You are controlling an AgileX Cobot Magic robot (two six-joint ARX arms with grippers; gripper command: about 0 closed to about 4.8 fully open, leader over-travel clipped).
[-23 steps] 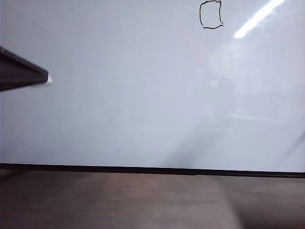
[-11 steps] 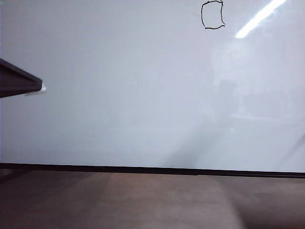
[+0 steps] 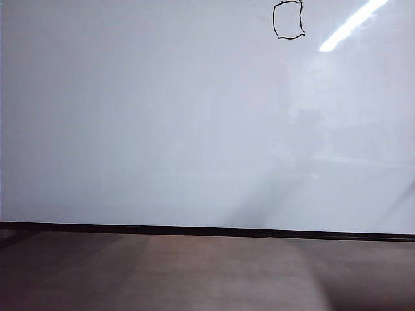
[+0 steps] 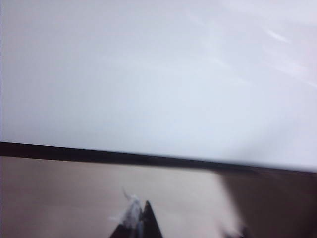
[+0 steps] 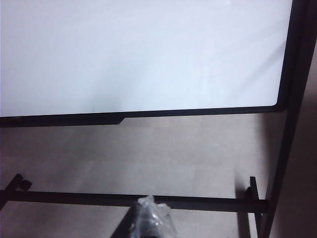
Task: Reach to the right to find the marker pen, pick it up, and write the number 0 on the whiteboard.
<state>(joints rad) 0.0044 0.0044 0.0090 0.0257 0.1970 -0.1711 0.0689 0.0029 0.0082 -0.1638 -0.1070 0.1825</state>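
Exterior view shows the whiteboard (image 3: 162, 123) nearly bare, with the number 0 (image 3: 288, 20), a boxy black outline, already drawn near its upper edge, well above the black lower edge. No marker pen can be seen in any view, so I cannot tell where it lies.

The left hand (image 4: 140, 220) is only a dark, blurred tip below the whiteboard's lower edge; whether it is clenched or released cannot be told, though something pale clings to it. The right hand (image 5: 147, 218) sits below the whiteboard too, near the stand's crossbar (image 5: 129, 199); its fingers are pressed together, and nothing but a crinkly wrapping shows on it.

The risk I judge from here: with the pen out of sight, an arm sweeping sideways could smear the drawn figure or knock the stand, and a hand retreating blind may strike the frame.

A second ago a dark arm reached in at the whiteboard's left side in the exterior view; it is now gone from that view.
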